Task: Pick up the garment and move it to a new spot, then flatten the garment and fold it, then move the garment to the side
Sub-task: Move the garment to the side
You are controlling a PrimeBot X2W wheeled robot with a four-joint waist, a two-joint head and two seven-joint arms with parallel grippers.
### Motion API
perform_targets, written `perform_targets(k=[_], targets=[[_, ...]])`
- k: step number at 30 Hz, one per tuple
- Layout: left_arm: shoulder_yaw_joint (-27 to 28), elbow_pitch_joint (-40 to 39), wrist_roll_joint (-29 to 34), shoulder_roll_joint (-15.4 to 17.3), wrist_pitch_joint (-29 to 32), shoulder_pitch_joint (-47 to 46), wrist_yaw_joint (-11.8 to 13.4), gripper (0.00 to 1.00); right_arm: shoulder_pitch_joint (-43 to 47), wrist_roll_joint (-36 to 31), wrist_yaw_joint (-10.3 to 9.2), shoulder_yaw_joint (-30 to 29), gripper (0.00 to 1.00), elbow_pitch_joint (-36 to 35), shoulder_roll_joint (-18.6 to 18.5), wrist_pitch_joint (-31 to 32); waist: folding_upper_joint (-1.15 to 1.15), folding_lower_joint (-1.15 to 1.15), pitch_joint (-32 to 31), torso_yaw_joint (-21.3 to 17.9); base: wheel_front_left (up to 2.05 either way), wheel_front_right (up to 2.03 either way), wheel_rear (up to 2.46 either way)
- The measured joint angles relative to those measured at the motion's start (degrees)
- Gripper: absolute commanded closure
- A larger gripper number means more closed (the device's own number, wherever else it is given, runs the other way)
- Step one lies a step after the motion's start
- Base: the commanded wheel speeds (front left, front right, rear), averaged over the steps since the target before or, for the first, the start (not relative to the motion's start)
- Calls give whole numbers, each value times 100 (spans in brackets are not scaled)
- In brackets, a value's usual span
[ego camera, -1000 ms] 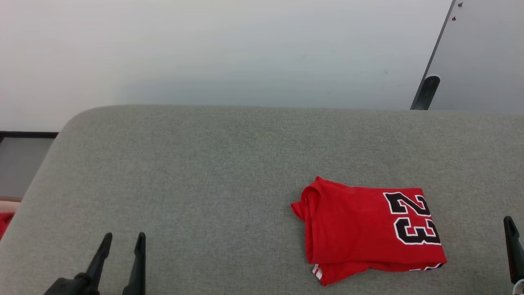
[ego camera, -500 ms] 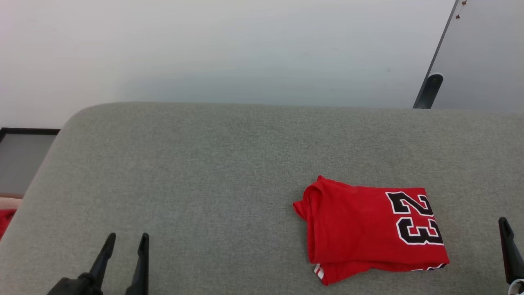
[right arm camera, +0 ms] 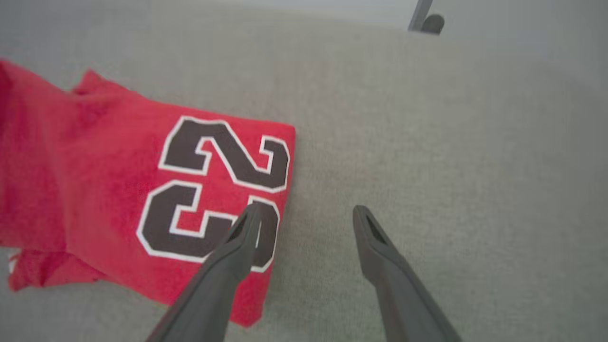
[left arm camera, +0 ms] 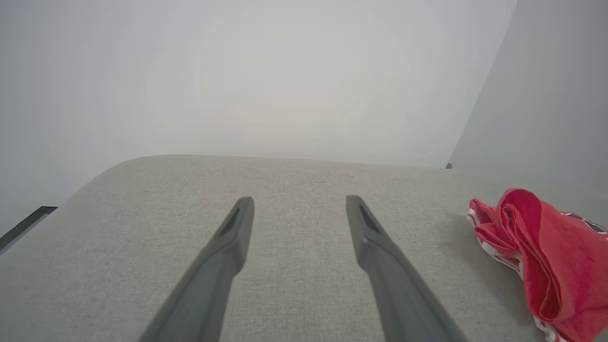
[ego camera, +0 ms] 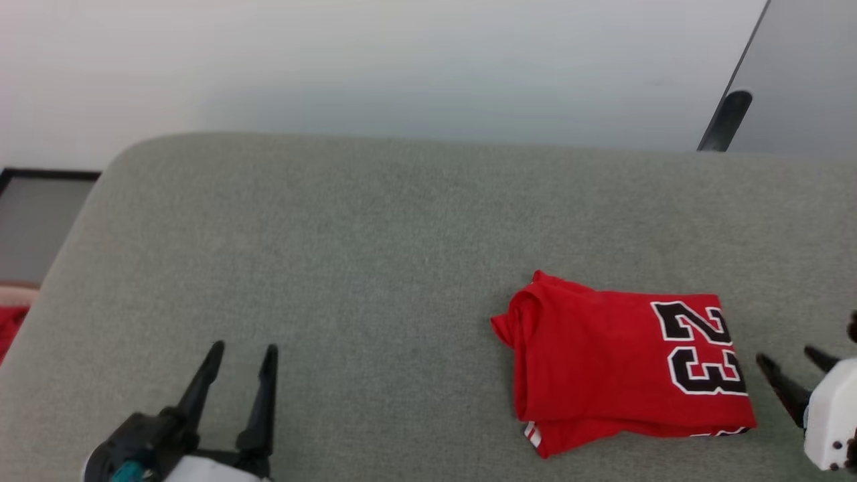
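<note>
- Left gripper (ego camera: pixel 244 347): fingers spread, holding nothing, above the grey cushion (ego camera: pixel 348 254).
- Right gripper (ego camera: pixel 785 353): fingers spread, holding nothing.
- The garment (ego camera: pixel 602 361) lies folded just left of the right gripper, well right of the left gripper.

Folded garment (ego camera: pixel 602 361) on grey fabric surface (ego camera: pixel 335 254)

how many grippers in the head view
2: the left gripper at the lower left, well clear of the garment; the right gripper at the lower right, just beside its numbered end.
</note>
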Motion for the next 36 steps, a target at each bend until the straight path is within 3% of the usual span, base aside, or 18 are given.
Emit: perform_targets(k=[4,8,13,18,19,20,21,22,31,36], targets=[[-92,141,19,-90,-9,-243,-62,0,-486,458,0,260,0,123,-330,1355,0,0,216,89,0,0,0],[-132,260,25,-163,-35,-414,-112,0,-811,768,0,290,0,181,-404,2075,0,0,427,198,0,0,0],[-133,382,49,-249,-58,-606,-171,0,-948,916,0,413,0,300,-437,2626,0,0,676,343,0,0,0],[-118,474,94,-325,-62,-784,-245,0,-1085,871,0,536,0,505,-402,2739,0,0,913,459,0,0,0],[-113,485,99,-349,-62,-829,-263,0,-1123,857,0,539,9,534,-390,2713,0,0,954,479,0,0,0],[-110,491,115,-376,-63,-874,-271,0,-1144,847,0,557,55,557,-383,2695,0,0,993,498,0,0,0],[-107,504,141,-400,-67,-907,-291,0,-1163,846,0,579,69,568,-386,2674,0,0,1025,516,0,0,0],[-99,514,152,-421,-67,-936,-298,0,-1198,848,0,600,100,584,-382,2632,0,0,1054,532,0,0,0],[35,548,249,-482,-68,-983,-397,0,-1274,1021,8,543,100,710,-249,2061,0,0,1090,385,0,0,0],[46,483,310,-481,-69,-988,-422,0,-1257,1029,2,163,100,733,-583,1727,0,0,1074,145,0,0,0]])
